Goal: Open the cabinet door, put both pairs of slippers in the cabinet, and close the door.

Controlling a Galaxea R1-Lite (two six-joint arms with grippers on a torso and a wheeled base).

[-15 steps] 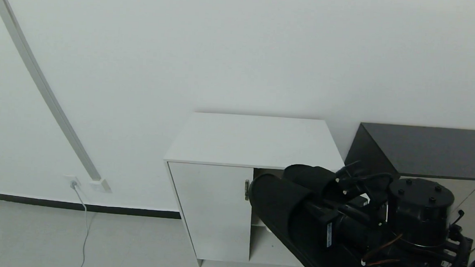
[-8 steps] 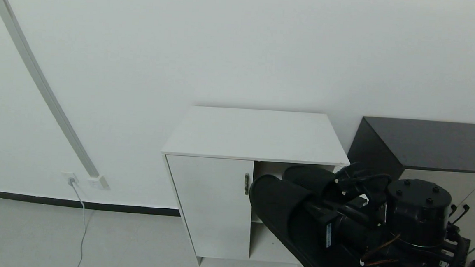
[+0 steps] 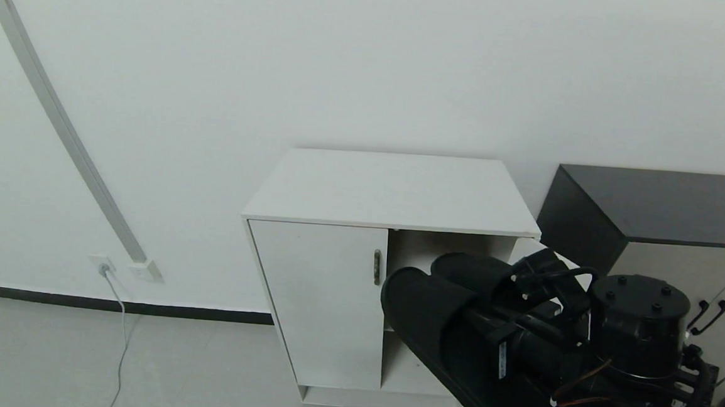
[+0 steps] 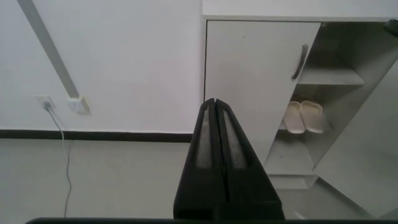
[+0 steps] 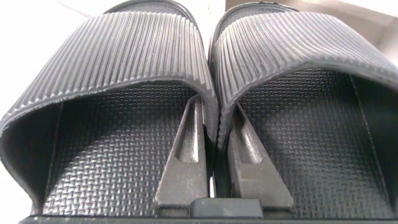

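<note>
The white cabinet (image 3: 388,192) stands against the wall, its left door (image 3: 319,301) closed and its right side open. A pair of black slippers (image 3: 431,308) hangs in front of the open side. My right gripper (image 5: 217,111) is shut on the slippers' two inner edges (image 5: 214,74), pinching them together. Inside the cabinet a pale pair of slippers (image 4: 305,117) lies on the middle shelf. My left gripper (image 4: 214,102) is shut on nothing, low in front of the closed door.
A dark cabinet (image 3: 652,202) stands just right of the white one. The open right door (image 4: 367,155) swings out toward me. A wall socket (image 3: 102,266) with a hanging cable and a slanted wall strip (image 3: 59,122) are to the left, above bare floor.
The whole head picture has shifted: the cabinet sits higher in it and more of its open side shows. The black slippers stay held at the same spot in the picture.
</note>
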